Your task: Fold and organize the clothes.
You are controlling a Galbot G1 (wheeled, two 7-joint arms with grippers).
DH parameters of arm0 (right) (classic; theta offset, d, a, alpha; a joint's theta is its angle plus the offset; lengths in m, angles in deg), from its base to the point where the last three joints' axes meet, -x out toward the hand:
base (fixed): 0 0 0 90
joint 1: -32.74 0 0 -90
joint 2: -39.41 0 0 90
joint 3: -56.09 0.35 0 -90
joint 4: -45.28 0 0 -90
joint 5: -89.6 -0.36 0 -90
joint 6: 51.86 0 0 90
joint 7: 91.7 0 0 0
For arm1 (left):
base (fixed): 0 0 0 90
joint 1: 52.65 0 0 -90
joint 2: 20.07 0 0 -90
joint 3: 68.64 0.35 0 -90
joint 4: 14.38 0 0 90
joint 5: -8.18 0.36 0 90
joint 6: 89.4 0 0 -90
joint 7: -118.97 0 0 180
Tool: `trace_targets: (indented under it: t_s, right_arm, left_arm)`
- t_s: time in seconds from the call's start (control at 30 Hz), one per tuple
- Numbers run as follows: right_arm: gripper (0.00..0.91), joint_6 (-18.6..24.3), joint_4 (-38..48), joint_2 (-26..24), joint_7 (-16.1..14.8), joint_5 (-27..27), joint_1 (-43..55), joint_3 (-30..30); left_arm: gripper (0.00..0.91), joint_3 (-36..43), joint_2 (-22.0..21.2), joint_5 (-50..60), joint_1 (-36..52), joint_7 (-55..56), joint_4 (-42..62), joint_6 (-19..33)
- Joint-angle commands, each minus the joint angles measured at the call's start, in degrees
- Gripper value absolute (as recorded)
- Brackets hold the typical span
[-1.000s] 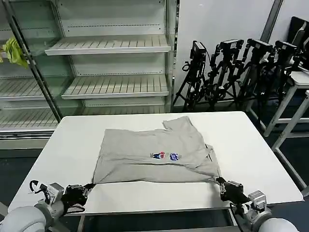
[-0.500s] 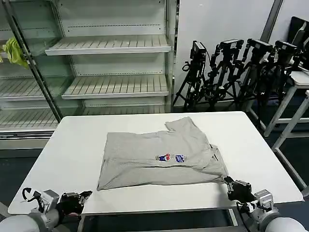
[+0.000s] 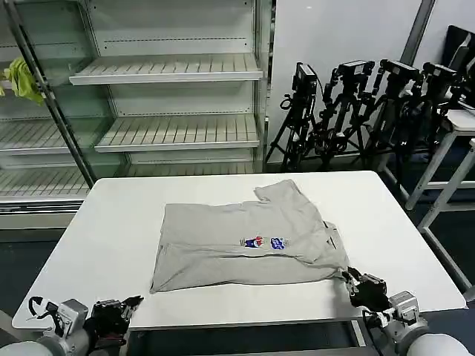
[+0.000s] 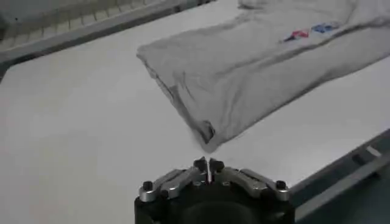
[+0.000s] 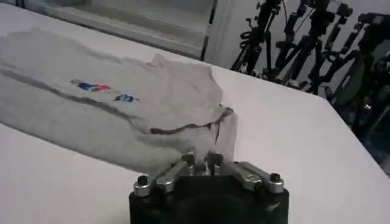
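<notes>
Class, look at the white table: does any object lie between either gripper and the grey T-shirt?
Nothing visible does. The left gripper sits at the table's near edge with bare tabletop between it and the grey T-shirt's near corner. The right gripper is right at the shirt's other near corner, with nothing between them.

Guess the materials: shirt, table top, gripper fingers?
T-shirt: soft knit, likely cotton jersey; matte grey, drapes in loose wrinkles, printed chest logo. Table: smooth white top, probably laminate or coated board; faint sheen, no grain. Left gripper fingers: looks like bare metal, silvery with dark screws, on a black housing. Right gripper looks the same.
</notes>
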Motion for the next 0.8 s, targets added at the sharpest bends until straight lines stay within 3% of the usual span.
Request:
trace_targets:
  t_s: [0.03, 0.2, 0.3, 0.33, 0.47, 0.53, 0.8]
  right_arm:
    - [0.907, -0.4, -1.3, 0.1, 0.8, 0.9, 0.3, 0.3]
    - [0.907, 0.0, -2.3, 1.4, 1.0, 2.2, 1.8, 2.3]
    - [0.907, 0.9, -0.9, 3.0, -0.4, 3.1, 5.5, 3.6]
    - [0.907, 1.8, 0.5, 4.3, -2.2, 4.4, 8.3, 3.0]
    - [0.907, 2.5, 7.7, 8.6, -4.6, 4.6, 19.5, -1.7]
    - [0.907, 2.4, 11.3, 10.4, -7.4, 4.3, 24.5, -3.9]
    - [0.907, 1.2, 30.4, 18.8, -11.5, 1.3, 51.4, -21.1]
  left_arm:
    - [0.887, -3.3, -1.4, 0.0, 0.5, 0.3, -1.5, -0.1]
    - [0.907, -1.4, -2.1, 0.0, 7.7, 0.1, -1.3, 0.1]
    - [0.907, -0.1, -2.5, 1.3, 13.6, -2.1, 0.6, 1.9]
    - [0.907, 1.3, -2.7, 1.7, 16.8, -3.3, 1.7, 2.2]
    - [0.907, 5.4, -3.4, 1.8, 24.6, -5.5, 7.8, 3.0]
    - [0.907, 6.6, -3.2, 2.0, 27.1, -6.8, 10.1, 3.2]
    - [0.907, 20.4, -2.8, 3.8, 44.0, -10.3, 21.3, 4.5]
